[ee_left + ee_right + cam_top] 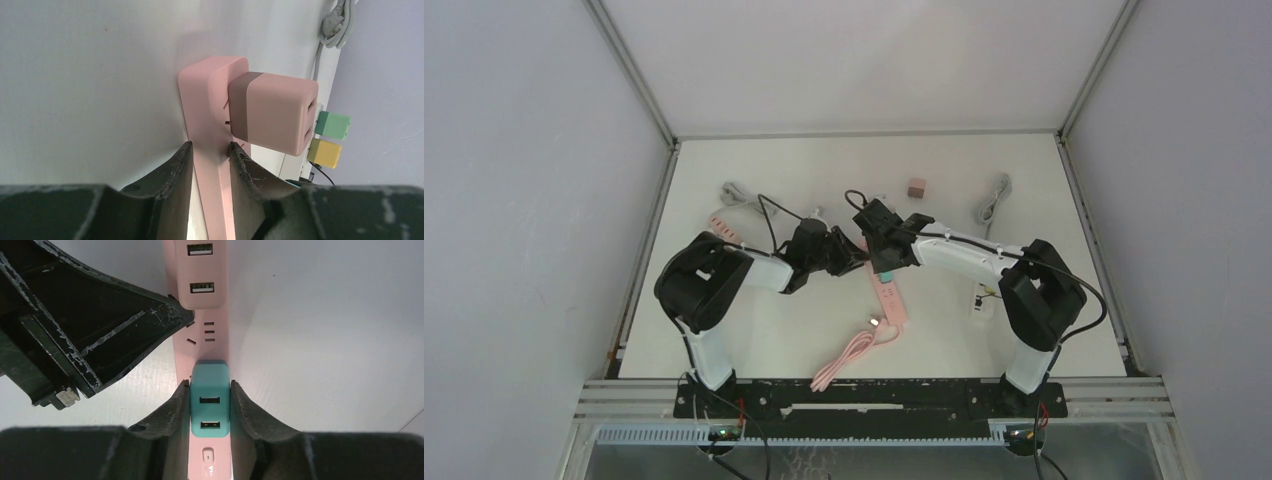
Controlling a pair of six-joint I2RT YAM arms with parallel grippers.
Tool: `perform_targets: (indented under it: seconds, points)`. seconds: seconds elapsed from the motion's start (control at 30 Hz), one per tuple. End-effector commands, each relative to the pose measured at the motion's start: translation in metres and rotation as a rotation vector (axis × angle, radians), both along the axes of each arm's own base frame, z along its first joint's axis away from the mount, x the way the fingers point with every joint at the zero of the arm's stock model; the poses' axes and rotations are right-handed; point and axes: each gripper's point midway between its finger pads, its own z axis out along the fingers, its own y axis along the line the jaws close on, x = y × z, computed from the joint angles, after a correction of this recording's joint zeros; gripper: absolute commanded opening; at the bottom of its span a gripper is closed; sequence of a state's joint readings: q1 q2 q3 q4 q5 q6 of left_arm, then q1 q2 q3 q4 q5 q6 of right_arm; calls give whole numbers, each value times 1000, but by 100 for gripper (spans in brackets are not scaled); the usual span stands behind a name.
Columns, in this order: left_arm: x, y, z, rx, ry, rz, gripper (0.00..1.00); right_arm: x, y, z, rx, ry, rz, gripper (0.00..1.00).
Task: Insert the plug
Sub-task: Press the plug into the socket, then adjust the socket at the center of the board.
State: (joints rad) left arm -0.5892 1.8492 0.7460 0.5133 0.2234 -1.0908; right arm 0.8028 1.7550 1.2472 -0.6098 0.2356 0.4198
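Top view, around power strip [892,300]: left claw [861,259] blocks 10 o'clock. Right claw [886,270], clamped on teal plug [210,400], covers 12. Surface [939,330] open at 3 till white strip [981,300]. Cord [846,358] crowds 7. 9 o'clock bare.

White table [824,165]. A pink power strip [891,300] is laid centrally. A brown cube [915,187] and grey cable [993,203] are set behind.

The left arm [709,290] and right arm [1036,295] match: white tubes nearest the black base rail [864,398], bulky black joint housings beyond, black wrists farthest from it. Thin black cables [767,210] loop along them. The fingers [172,175] are black, curved at the tips, scuffed with pale scratches.
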Motion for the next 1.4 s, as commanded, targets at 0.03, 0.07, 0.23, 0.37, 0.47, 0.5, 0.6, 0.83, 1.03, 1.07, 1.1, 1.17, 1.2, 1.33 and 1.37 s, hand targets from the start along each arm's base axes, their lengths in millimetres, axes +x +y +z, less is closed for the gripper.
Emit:
perform_targets:
  seconds: [0.03,0.07,0.23,0.37,0.47,0.5,0.6,0.83,1.03,1.07,1.1,1.17,1.2,1.33,1.37]
  points:
    - [-23,15,-32,115,73,-19,36,3,3,-1,-18,1,6,20]
    - [-23,16,-32,116,75,-19,36,3,3,-3,-26,5,12,14]
    - [-22,16,-33,118,74,-17,35,-5,6,-14,-84,21,51,0]
    - [-23,16,-32,117,73,-17,35,-12,2,-27,-122,52,56,0]
    - [-22,17,-31,119,68,-16,35,-10,-7,-29,-109,67,31,0]
    - [-22,17,-31,119,67,-14,35,-9,-8,-27,-105,66,31,0]
    - [-22,16,-32,121,70,-16,35,-5,-7,-19,-93,49,39,0]
    - [-22,17,-31,128,63,-16,36,1,14,24,19,-48,70,48]
    - [-22,17,-28,131,53,-16,36,0,10,62,68,-136,64,74]
    - [-21,17,-26,131,49,-17,37,-2,7,63,70,-140,59,76]
    - [-21,17,-25,131,47,-17,37,-4,5,63,71,-139,57,79]
    - [-20,17,-22,131,36,-18,38,-10,0,59,68,-132,51,82]
    - [-20,18,-20,133,32,-17,39,-14,-3,53,63,-123,49,83]
    - [-17,20,-8,136,0,-3,41,-28,-8,34,73,-99,41,86]
    - [-16,21,-4,134,-7,3,42,-30,-8,29,73,-94,41,86]
